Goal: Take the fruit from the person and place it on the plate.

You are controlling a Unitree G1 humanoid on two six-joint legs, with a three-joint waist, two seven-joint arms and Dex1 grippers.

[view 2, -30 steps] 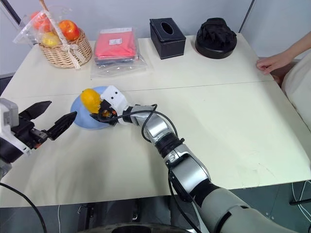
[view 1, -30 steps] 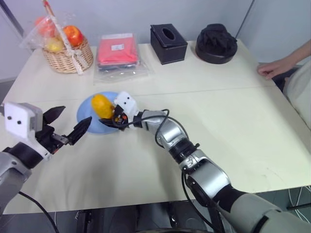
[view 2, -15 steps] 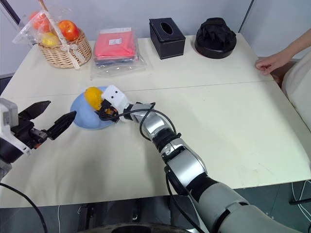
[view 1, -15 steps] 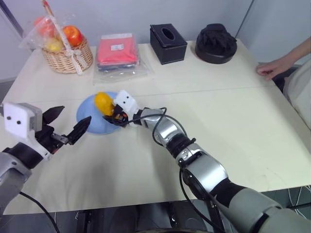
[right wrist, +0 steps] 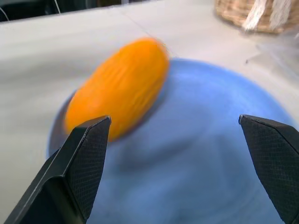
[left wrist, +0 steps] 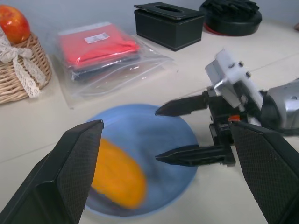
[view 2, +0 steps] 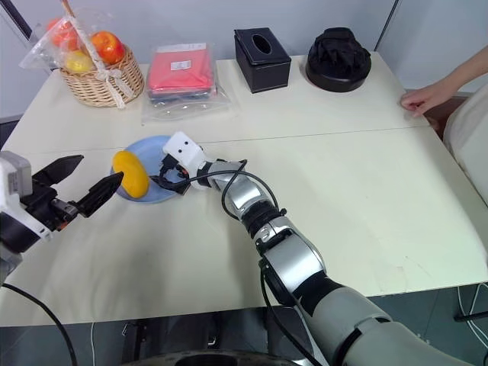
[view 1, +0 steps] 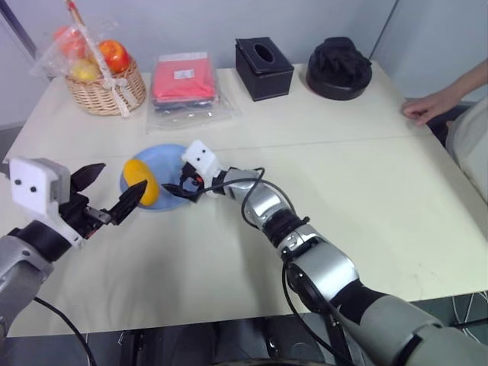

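- on the light-blue plate, at its left edge, the fruit now lies free; half a second ago it sat higher on the plate, right against the right gripper, and a second ago it was pinched between that gripper's fingers.
- the right gripper's two black fingers have sprung wide apart and hold nothing; in the right wrist view they stand to either side of the plate with the fruit beyond them, clear of both.
- the fruit is blurred in both wrist views, so i judge it is rolling or settling after the drop; part of it seems to overhang the plate's rim, though i cannot tell whether it touches the table.
- the left gripper hovers just beside the plate with fingers spread and empty, as it was a second ago.
- the person rests a hand at the table's far right edge, well apart from the plate.
- for the task this means the hand-over and the release look done; what is left is for the fruit to come to rest on the plate and the right arm to draw back.
- writing: a small white label sits on the red packet in the clear bag, but it is too small to read; no brand shows on the black tissue box or the wicker basket.
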